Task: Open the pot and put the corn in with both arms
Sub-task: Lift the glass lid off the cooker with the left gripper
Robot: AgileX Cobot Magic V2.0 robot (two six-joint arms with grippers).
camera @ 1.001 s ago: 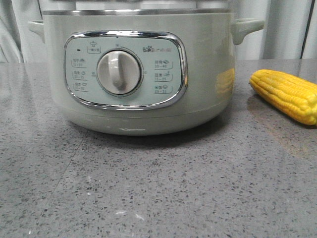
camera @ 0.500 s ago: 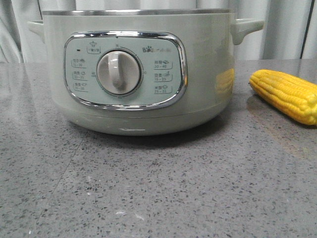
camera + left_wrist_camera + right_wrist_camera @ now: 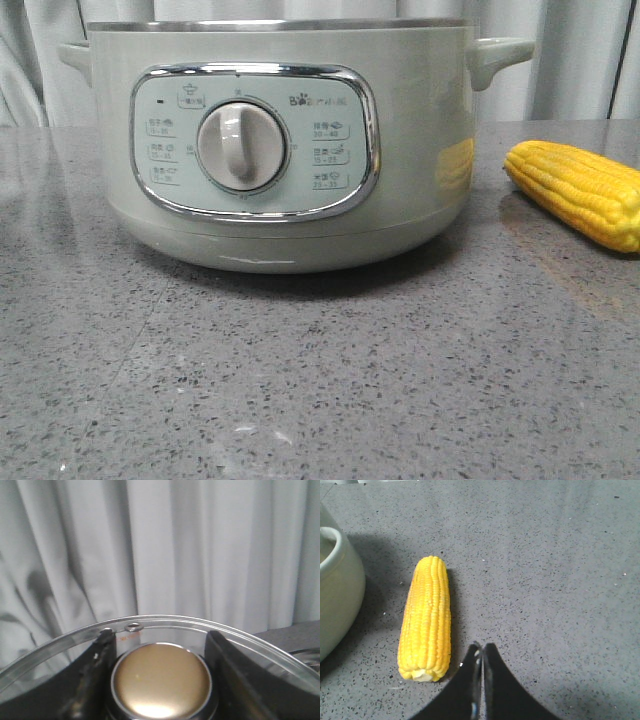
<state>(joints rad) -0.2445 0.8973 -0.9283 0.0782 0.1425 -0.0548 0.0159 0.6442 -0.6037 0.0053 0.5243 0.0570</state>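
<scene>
The left gripper (image 3: 160, 675) is clamped on the gold knob (image 3: 161, 680) of the glass lid (image 3: 150, 625), one finger on each side, with a pale curtain (image 3: 160, 545) behind.

The pot (image 3: 280, 140) stands on the grey speckled table (image 3: 320, 380), left of centre in the front view, its steel rim uncovered. The chrome-framed control panel (image 3: 255, 140) carries a cream dial (image 3: 240, 145), a paw-print brand mark too small to read reliably, and small setting labels with numerals that cannot be read for certain.

The corn (image 3: 580, 190) lies on the table to the right of the pot, near it but not touching.

The right gripper (image 3: 481, 652) hovers just beside the corn's cut end, fingertips pressed together and holding nothing.
</scene>
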